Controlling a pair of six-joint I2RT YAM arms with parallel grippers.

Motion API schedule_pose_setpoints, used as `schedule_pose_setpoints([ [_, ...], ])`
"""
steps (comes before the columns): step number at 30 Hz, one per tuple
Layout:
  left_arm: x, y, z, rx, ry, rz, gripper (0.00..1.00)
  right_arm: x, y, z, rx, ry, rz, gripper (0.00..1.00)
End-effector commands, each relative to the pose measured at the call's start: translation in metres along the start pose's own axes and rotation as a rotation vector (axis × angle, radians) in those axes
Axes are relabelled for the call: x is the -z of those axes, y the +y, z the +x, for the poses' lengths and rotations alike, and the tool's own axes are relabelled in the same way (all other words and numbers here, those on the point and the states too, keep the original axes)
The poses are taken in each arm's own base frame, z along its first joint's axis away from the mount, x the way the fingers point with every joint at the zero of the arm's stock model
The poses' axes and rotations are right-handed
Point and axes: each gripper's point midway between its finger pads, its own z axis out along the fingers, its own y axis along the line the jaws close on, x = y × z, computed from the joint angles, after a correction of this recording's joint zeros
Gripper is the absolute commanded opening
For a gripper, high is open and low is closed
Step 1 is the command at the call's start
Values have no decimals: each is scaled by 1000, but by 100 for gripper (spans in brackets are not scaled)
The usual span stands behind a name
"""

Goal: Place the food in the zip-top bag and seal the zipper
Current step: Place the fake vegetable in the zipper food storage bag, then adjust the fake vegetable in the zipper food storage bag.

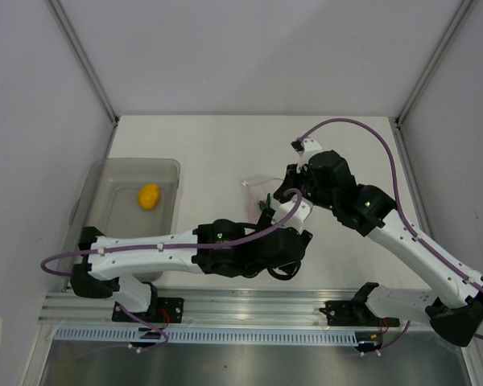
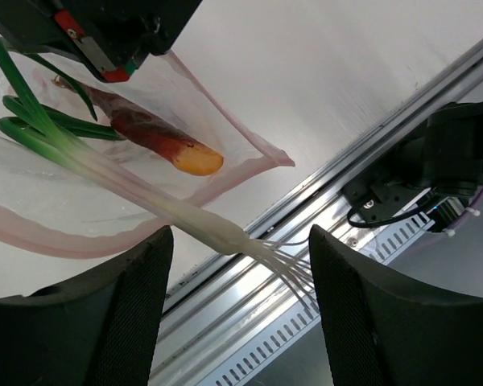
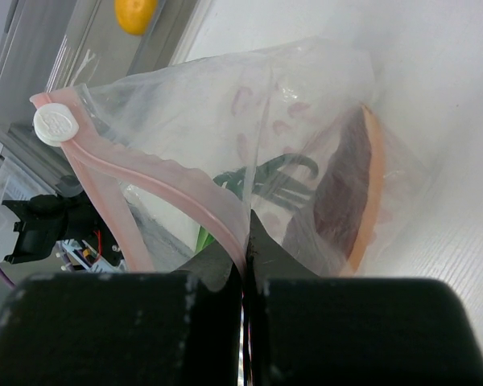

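The clear zip-top bag (image 3: 225, 104) is held up by my right gripper (image 3: 248, 233), which is shut on its pinkish-red zipper strip (image 3: 157, 173); a white slider (image 3: 55, 123) sits at one end. Inside lie a dark red-orange piece (image 2: 153, 133) and green stems (image 2: 40, 133). The stems' white stalk (image 2: 185, 213) and roots stick out of the bag's mouth, between the fingers of my left gripper (image 2: 241, 241), which is wide open and not touching them. The yellow lemon (image 1: 149, 195) lies in the grey bin. In the top view the bag (image 1: 258, 189) is between both grippers.
The translucent grey bin (image 1: 105, 181) stands at the left of the table. The aluminium rail (image 2: 322, 201) and the right arm's base (image 2: 451, 153) lie just beyond the bag's mouth. White walls close in the table on three sides.
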Motion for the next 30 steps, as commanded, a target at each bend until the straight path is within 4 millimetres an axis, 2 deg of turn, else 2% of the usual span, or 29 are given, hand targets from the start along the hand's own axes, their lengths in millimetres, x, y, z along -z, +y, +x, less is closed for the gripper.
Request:
schedule_pose_setpoints([
  [1, 7, 7, -10, 10, -16, -56, 69, 8, 8, -14, -10, -58, -34, 0],
  [3, 7, 8, -10, 15, -16, -68, 67, 9, 7, -14, -10, -60, -33, 0],
  [6, 7, 11, -11, 16, -18, -80, 59, 8, 8, -15, -12, -61, -35, 0],
  [9, 8, 15, -13, 25, -17, -98, 48, 10, 9, -15, -13, -61, -39, 0],
  [10, 8, 17, -12, 21, -10, -108, 41, 10, 9, -16, -16, -63, -38, 0],
  [16, 10, 27, -17, 34, -27, -135, 21, 13, 9, -16, -16, -68, -39, 0],
  [19, 11, 33, -24, 43, -45, -149, 15, 12, 9, -15, -19, -64, -40, 0],
  [25, 12, 57, -40, 119, -70, -160, 4, 12, 9, -13, -19, -58, -41, 0],
  [28, 12, 72, -53, 183, -90, -145, 2, 13, 10, -13, -19, -55, -43, 0],
  [30, 13, 74, -59, 209, -90, -117, 1, 13, 10, -13, -19, -56, -41, 0],
])
